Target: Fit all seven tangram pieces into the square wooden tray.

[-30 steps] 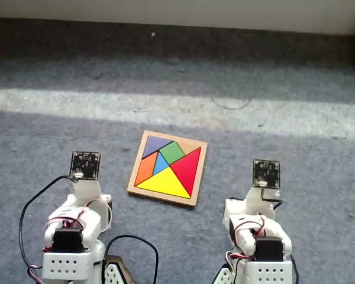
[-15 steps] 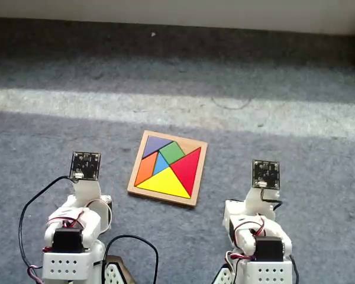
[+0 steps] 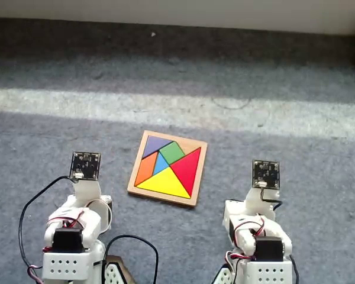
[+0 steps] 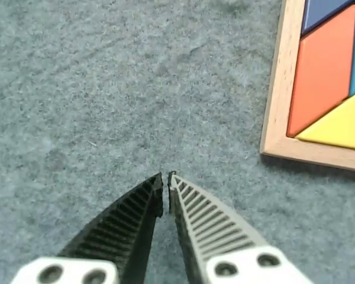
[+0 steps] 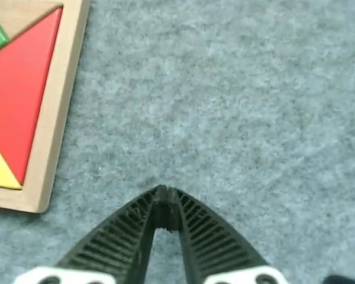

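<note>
The square wooden tray [image 3: 163, 197] lies on the grey carpet between the two arms. It holds a yellow triangle [image 3: 165, 184], a red triangle [image 3: 186, 168], an orange piece [image 3: 145, 168], a blue piece [image 3: 160, 164], a green square [image 3: 172, 152] and a purple piece [image 3: 155, 144]. Bare wood shows in its far right corner [image 3: 194, 147]. My left gripper [image 4: 167, 176] is shut and empty over the carpet, beside the tray's rim [image 4: 278, 89] near the orange piece [image 4: 322, 65]. My right gripper [image 5: 164, 189] is shut and empty, on the other side of the tray [image 5: 62, 106], near the red triangle [image 5: 18, 89].
The left arm [image 3: 83, 201] and the right arm [image 3: 257, 219] sit folded at the near edge. A black cable [image 3: 130, 239] loops beside the left base. Open carpet stretches beyond the tray, crossed by a bright band of light [image 3: 177, 109].
</note>
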